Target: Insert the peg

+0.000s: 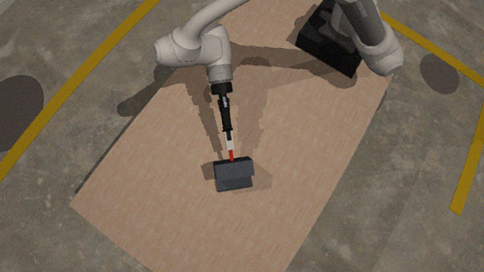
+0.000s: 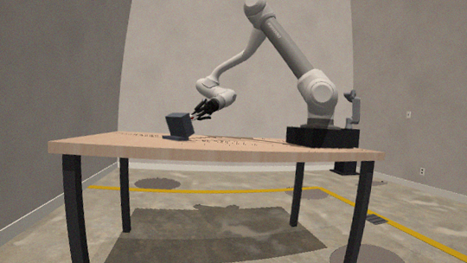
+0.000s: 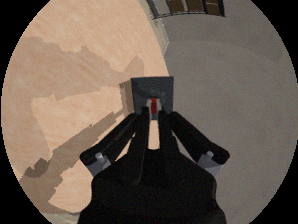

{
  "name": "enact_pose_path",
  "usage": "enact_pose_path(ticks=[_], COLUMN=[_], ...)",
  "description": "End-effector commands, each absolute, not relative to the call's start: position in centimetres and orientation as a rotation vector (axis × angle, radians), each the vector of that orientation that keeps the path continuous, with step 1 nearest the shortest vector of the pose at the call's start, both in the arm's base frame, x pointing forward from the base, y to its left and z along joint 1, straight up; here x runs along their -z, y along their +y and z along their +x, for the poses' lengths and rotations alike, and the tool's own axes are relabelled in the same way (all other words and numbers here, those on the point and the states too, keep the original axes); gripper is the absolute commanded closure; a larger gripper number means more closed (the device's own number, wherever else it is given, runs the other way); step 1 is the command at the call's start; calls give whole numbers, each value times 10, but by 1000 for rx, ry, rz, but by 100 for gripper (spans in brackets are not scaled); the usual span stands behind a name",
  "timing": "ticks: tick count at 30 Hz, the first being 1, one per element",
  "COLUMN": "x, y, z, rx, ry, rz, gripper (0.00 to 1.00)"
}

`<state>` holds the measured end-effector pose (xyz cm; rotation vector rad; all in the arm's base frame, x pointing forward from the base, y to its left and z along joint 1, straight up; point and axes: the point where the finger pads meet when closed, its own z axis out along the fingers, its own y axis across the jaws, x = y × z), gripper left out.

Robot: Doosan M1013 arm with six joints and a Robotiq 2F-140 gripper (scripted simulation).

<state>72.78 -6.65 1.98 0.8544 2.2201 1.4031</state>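
A dark grey block with a sloped panel point(image 1: 233, 174) stands near the middle of the wooden table; it also shows in the side view point(image 2: 179, 126) and the wrist view point(image 3: 152, 94). My gripper point(image 1: 228, 138) is shut on a red peg. The peg is tilted toward the panel, and its red tip meets the panel's upper face at the hole. In the wrist view the red tip point(image 3: 153, 106) sits at the centre of the panel, between my fingers. How deep the tip sits in the hole is hidden.
The arm's black base point(image 1: 329, 47) stands at the far end of the table. The table edges lie well away from the block. Yellow floor tape point(image 1: 62, 94) runs around the table.
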Motion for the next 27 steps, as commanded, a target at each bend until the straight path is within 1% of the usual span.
enact_pose_path(ticks=[1, 27], x=[-18, -12], y=[-63, -54], z=[732, 740], rx=[-1400, -1400], ry=[2219, 2219], rz=[851, 851], gripper=[100, 100])
